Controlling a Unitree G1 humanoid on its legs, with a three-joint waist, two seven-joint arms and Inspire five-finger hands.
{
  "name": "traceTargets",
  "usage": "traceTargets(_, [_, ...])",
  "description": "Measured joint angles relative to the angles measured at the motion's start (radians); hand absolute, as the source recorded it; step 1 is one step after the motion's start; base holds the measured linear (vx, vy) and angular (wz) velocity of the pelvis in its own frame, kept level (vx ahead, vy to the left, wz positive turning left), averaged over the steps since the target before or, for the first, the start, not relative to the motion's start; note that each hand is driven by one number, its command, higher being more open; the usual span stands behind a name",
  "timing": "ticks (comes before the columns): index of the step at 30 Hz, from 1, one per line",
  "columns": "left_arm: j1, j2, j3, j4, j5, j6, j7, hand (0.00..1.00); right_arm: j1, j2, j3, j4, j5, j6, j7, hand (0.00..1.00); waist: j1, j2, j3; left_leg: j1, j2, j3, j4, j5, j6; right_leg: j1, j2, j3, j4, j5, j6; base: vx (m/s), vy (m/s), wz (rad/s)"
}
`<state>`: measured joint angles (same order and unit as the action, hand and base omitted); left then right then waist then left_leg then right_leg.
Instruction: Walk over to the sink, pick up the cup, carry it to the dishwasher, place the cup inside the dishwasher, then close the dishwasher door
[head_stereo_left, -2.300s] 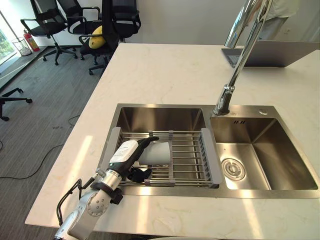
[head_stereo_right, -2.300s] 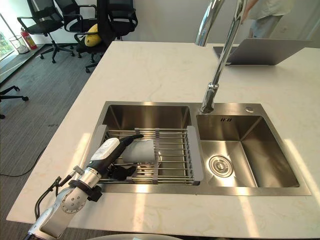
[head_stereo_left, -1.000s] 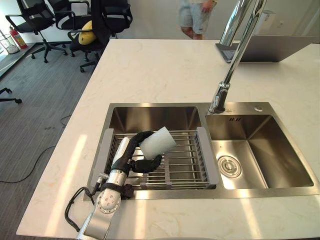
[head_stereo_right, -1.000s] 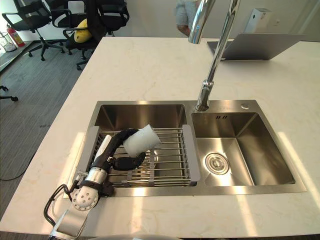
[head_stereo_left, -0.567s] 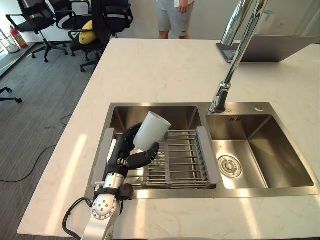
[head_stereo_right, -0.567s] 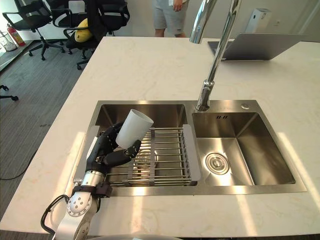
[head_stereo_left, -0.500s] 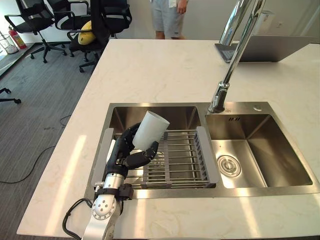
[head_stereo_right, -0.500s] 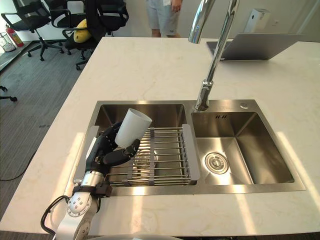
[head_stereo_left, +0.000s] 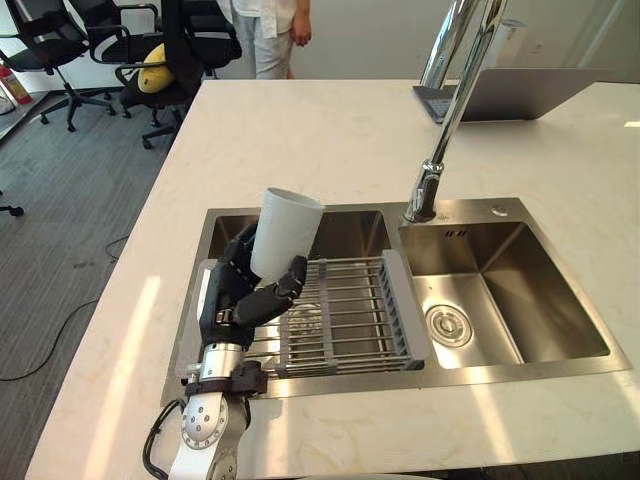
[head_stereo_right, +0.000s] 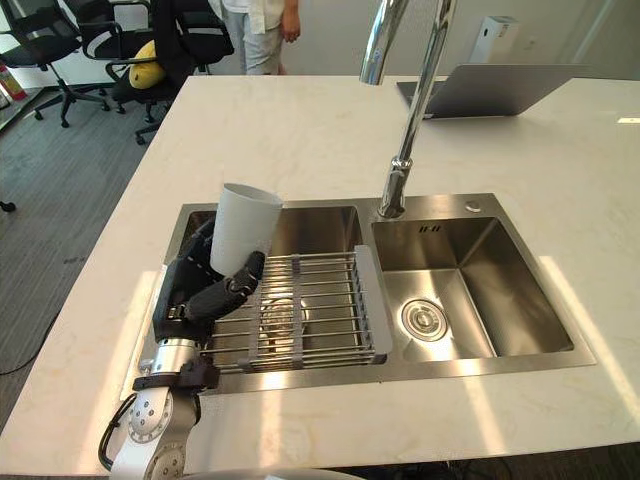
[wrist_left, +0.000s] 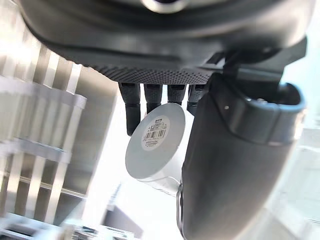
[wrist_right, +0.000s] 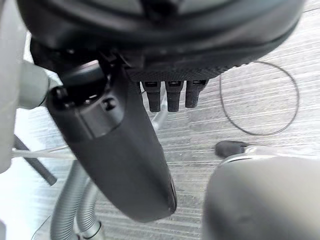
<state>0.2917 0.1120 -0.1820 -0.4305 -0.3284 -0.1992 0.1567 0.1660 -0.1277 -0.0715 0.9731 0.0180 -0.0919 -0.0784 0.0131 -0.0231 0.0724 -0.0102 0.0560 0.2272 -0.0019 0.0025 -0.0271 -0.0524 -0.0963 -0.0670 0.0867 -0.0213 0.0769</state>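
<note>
Cup (head_stereo_left: 285, 235) sits mouth-up in left hand (head_stereo_left: 245, 295), fingers and thumb wrapped round its lower half, clear above rack (head_stereo_left: 350, 320) at lower left of frame, probably for a snag-free carry; right hand (wrist_right: 120, 150) hangs relaxed, empty, over floor (wrist_right: 260, 75).

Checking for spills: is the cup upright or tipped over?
Nearly upright, leaning a little, mouth up: the cup is gripped low by the left robot hand above the rack.

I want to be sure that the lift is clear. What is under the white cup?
The left hand holds the white cup above the wire rack that lies across the left sink basin. The hand covers the rack's left end.
</note>
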Motion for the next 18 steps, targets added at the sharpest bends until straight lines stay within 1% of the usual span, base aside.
traceTargets(1, [-0.010, 0.000, -0.003, -0.004, -0.002, -0.006, 0.003, 0.30, -0.002, 0.001, 0.001, 0.000, 0.000, 0.000, -0.002, 0.90, 0.003, -0.004, 0.006, -0.003, 0.001, 0.006, 0.017, -0.009, 0.001, -0.007, -0.002, 0.006, 0.021, -0.006, 0.002, -0.05, 0.021, -0.21])
traceTargets(3, [-0.059, 0.000, -0.018, -0.007, -0.005, -0.017, 0.014, 0.30, -0.012, 0.003, 0.010, 0.000, -0.001, 0.000, -0.009, 0.90, -0.002, -0.021, 0.042, -0.012, 0.003, 0.004, 0.084, -0.050, 0.007, -0.027, -0.020, 0.006, 0.115, -0.040, 0.017, -0.11, 0.018, -0.02])
traceTargets(4, [-0.077, -0.005, -0.027, -0.008, -0.004, -0.020, 0.017, 0.30, -0.013, 0.002, 0.016, 0.000, -0.001, 0.000, -0.011, 0.90, -0.002, -0.023, 0.050, -0.022, 0.005, 0.003, 0.107, -0.067, 0.015, -0.037, -0.024, 0.004, 0.144, -0.041, 0.019, -0.16, 0.026, 0.06])
traceTargets(5, [-0.090, -0.007, -0.030, -0.022, -0.004, -0.020, 0.020, 0.30, -0.018, 0.005, 0.020, 0.000, -0.001, 0.000, -0.011, 0.90, -0.003, -0.028, 0.053, -0.030, 0.002, 0.001, 0.108, -0.063, 0.029, -0.038, -0.026, 0.004, 0.140, -0.033, 0.037, -0.13, 0.026, 0.06])
traceTargets(6, [-0.094, -0.009, -0.028, -0.033, -0.003, -0.021, 0.020, 0.30, -0.023, 0.004, 0.018, 0.002, -0.001, 0.001, -0.011, 0.90, -0.003, -0.026, 0.057, -0.035, 0.006, 0.002, 0.108, -0.054, 0.042, -0.054, -0.028, 0.003, 0.203, -0.066, 0.046, -0.08, 0.019, 0.22])
traceTargets(7, [-0.097, -0.011, -0.021, -0.045, -0.003, -0.026, 0.020, 0.30, -0.022, 0.003, 0.018, 0.003, 0.001, 0.002, -0.012, 0.90, -0.004, -0.027, 0.062, -0.036, 0.004, -0.010, 0.112, -0.045, 0.049, -0.078, -0.042, -0.011, 0.393, -0.145, 0.050, -0.04, 0.002, 0.29])
traceTargets(8, [-0.096, -0.011, -0.019, -0.048, -0.003, -0.028, 0.020, 0.30, -0.020, 0.003, 0.020, 0.003, 0.001, 0.002, -0.012, 0.90, -0.002, -0.029, 0.061, -0.039, 0.002, -0.020, 0.118, -0.041, 0.048, -0.070, -0.045, -0.021, 0.463, -0.165, 0.063, -0.04, -0.026, 0.47])
traceTargets(9, [-0.094, -0.012, -0.009, -0.062, -0.003, -0.029, 0.022, 0.30, -0.023, 0.003, 0.034, 0.003, 0.000, 0.001, -0.011, 0.90, 0.008, -0.042, 0.052, -0.065, -0.005, -0.035, 0.148, -0.032, 0.038, -0.051, -0.047, -0.021, 0.551, -0.190, 0.092, -0.03, -0.081, 0.34])
traceTargets(10, [-0.096, -0.016, 0.000, -0.085, -0.003, -0.036, 0.025, 0.30, -0.033, 0.003, 0.043, 0.004, 0.000, 0.000, -0.009, 0.90, 0.030, -0.056, 0.046, -0.113, -0.012, -0.037, 0.187, -0.032, 0.036, -0.068, -0.045, -0.009, 0.530, -0.205, 0.103, -0.07, -0.082, 0.23])
traceTargets(11, [-0.096, -0.018, -0.001, -0.094, -0.004, -0.039, 0.029, 0.30, -0.044, -0.001, 0.046, 0.004, 0.000, 0.000, -0.008, 0.90, 0.047, -0.050, 0.042, -0.142, -0.013, -0.037, 0.198, -0.029, 0.035, -0.086, -0.037, -0.009, 0.511, -0.204, 0.104, -0.08, -0.049, 0.01])
traceTargets(12, [-0.096, -0.029, -0.005, -0.114, -0.003, -0.040, 0.032, 0.30, -0.064, -0.011, 0.057, 0.002, 0.001, 0.000, -0.010, 0.90, 0.081, -0.041, 0.034, -0.179, -0.001, -0.038, 0.183, -0.009, 0.033, -0.086, -0.019, -0.008, 0.423, -0.211, 0.114, -0.14, -0.075, -0.12])
traceTargets(13, [-0.100, -0.042, -0.005, -0.128, -0.003, -0.056, 0.032, 0.30, -0.090, -0.018, 0.075, 0.005, 0.002, 0.000, -0.012, 0.90, 0.104, -0.034, 0.031, -0.206, 0.010, -0.028, 0.162, 0.022, 0.030, -0.053, 0.002, 0.013, 0.326, -0.240, 0.096, -0.13, -0.097, -0.11])
traceTargets(14, [-0.109, -0.041, -0.002, -0.128, -0.003, -0.064, 0.033, 0.30, -0.109, -0.018, 0.084, 0.006, 0.002, 0.000, -0.012, 0.90, 0.108, -0.044, 0.036, -0.222, 0.003, -0.026, 0.163, 0.032, 0.032, -0.053, 0.000, 0.024, 0.305, -0.254, 0.067, -0.19, -0.144, -0.01])
traceTargets(15, [-0.120, -0.045, 0.006, -0.118, -0.005, -0.064, 0.041, 0.30, -0.143, -0.021, 0.086, 0.013, 0.007, -0.003, -0.012, 0.90, 0.109, -0.043, 0.046, -0.247, -0.001, -0.033, 0.170, 0.047, 0.031, -0.033, 0.006, 0.029, 0.229, -0.252, -0.007, -0.16, -0.086, 0.17])
traceTargets(16, [-0.121, -0.059, -0.002, -0.102, -0.006, -0.060, 0.041, 0.30, -0.164, -0.032, 0.085, 0.019, 0.018, -0.008, -0.017, 0.90, 0.108, -0.005, 0.070, -0.244, 0.018, -0.053, 0.185, 0.051, 0.029, 0.004, 0.030, 0.017, 0.180, -0.215, -0.013, -0.22, -0.070, 0.25])
traceTargets(18, [-0.122, -0.066, -0.045, -0.072, -0.006, -0.060, 0.039, 0.30, -0.164, -0.033, 0.082, 0.019, 0.030, -0.015, -0.026, 0.90, 0.104, 0.041, 0.097, -0.230, 0.046, -0.091, 0.215, 0.056, 0.019, 0.088, 0.069, -0.017, 0.106, -0.165, -0.030, -0.26, -0.067, 0.37])
